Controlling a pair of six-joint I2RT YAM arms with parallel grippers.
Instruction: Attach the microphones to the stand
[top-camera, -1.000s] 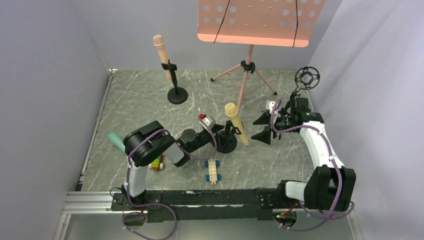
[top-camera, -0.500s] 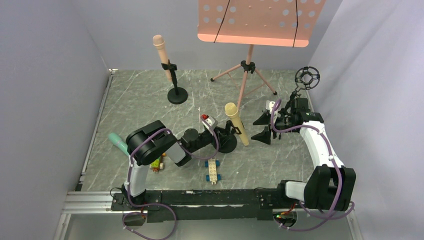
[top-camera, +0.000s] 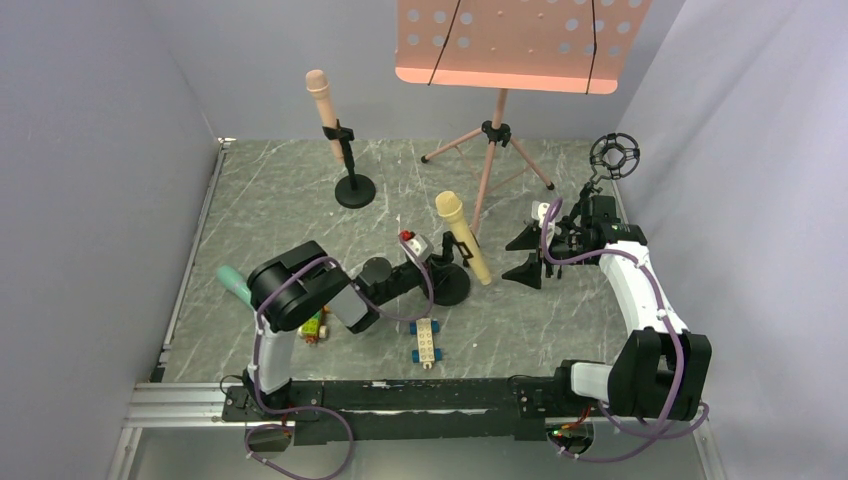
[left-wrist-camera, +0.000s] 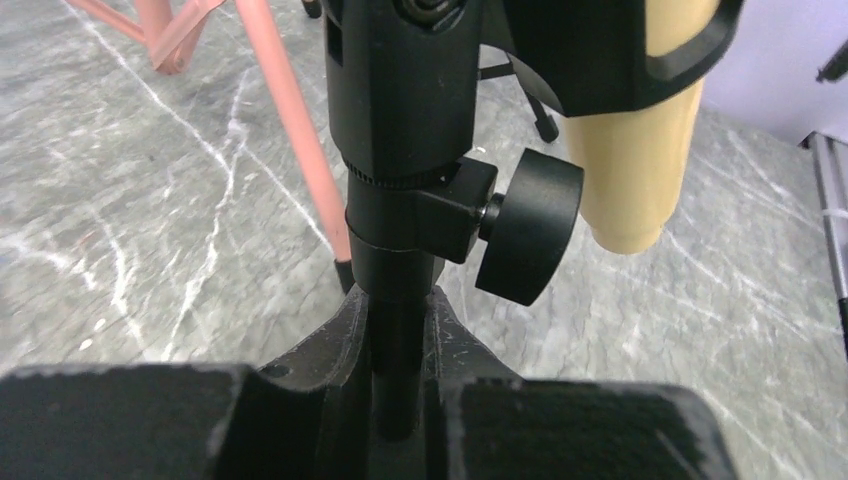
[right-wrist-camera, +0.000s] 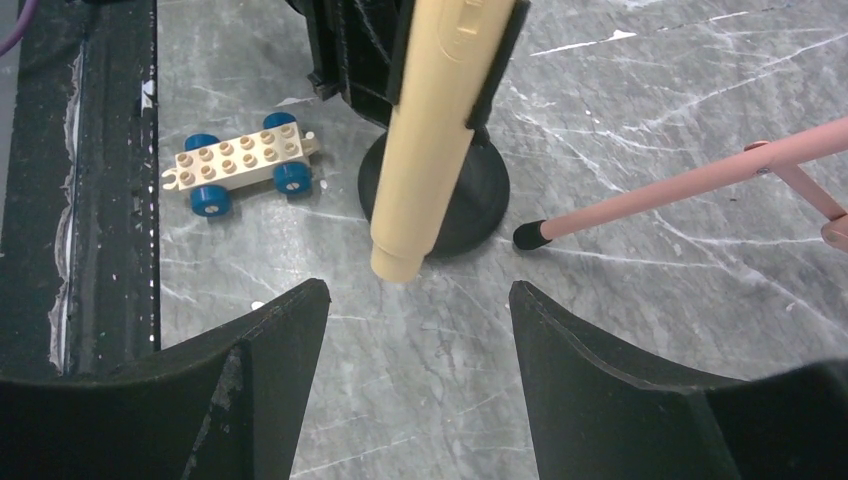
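Clenched on the black round-based stand (top-camera: 455, 290), the left gripper (left-wrist-camera: 398, 335) had swung the clipped pale yellow toy microphone (top-camera: 460, 238) leftward; the right gripper (right-wrist-camera: 415, 300) gaped empty.

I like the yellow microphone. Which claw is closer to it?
Left. The left claw grips the stand post just below the yellow microphone; the right claw hangs open off to its side, not touching.

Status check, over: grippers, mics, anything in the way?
Left gripper shut on stand post, pale yellow mic clipped above, tilted. Right gripper open, clear of it. Pink mic mounted; teal mic lying loose. Music-stand leg close by base.
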